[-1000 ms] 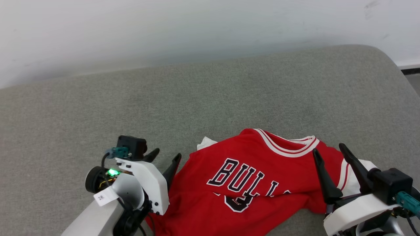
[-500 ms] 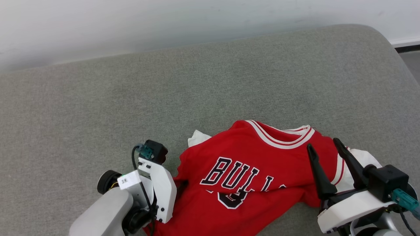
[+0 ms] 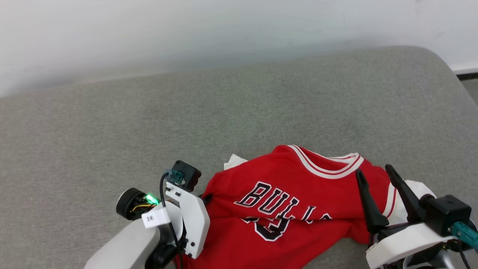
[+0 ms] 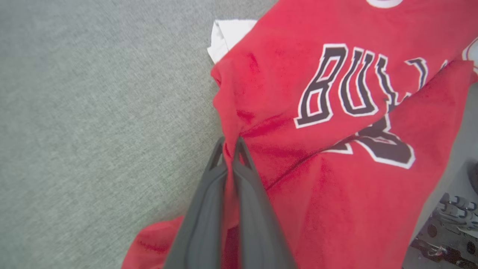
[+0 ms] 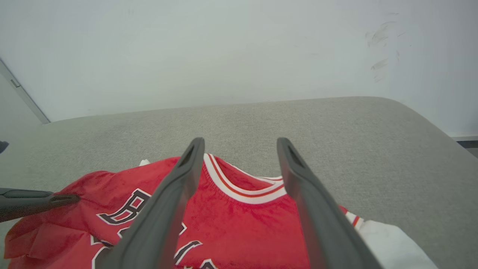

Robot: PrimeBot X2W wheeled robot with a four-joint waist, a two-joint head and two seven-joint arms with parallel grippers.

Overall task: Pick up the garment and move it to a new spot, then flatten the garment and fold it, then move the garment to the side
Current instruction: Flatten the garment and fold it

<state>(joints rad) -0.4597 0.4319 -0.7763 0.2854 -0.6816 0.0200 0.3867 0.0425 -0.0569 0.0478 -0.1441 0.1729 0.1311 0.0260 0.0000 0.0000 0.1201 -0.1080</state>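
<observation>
The garment (image 3: pixel 298 186) is a red jersey with white sleeves, striped collar and black lettering, lying crumpled on the grey padded surface near its front edge. My left gripper (image 4: pixel 230 144) is shut on a pinch of red fabric at the garment's (image 4: pixel 336 179) left edge, and the cloth puckers toward the fingertips. In the head view the left gripper's white wrist body (image 3: pixel 188 220) hides its fingers. My right gripper (image 3: pixel 373 170) stands open above the garment's right shoulder, beside the white sleeve (image 3: pixel 414 186). The right wrist view looks past the open right gripper (image 5: pixel 241 142) onto the collar (image 5: pixel 242 190).
The grey padded surface (image 3: pixel 224 112) stretches far to the left and behind the garment. A white wall (image 3: pixel 224 30) rises behind it. The surface rounds off at the right, where a dark strip of floor (image 3: pixel 466 76) shows.
My left gripper moved in to the garment's left edge and went from open to shut on the fabric. The head camera shifted slightly. The right gripper stayed open in place.
</observation>
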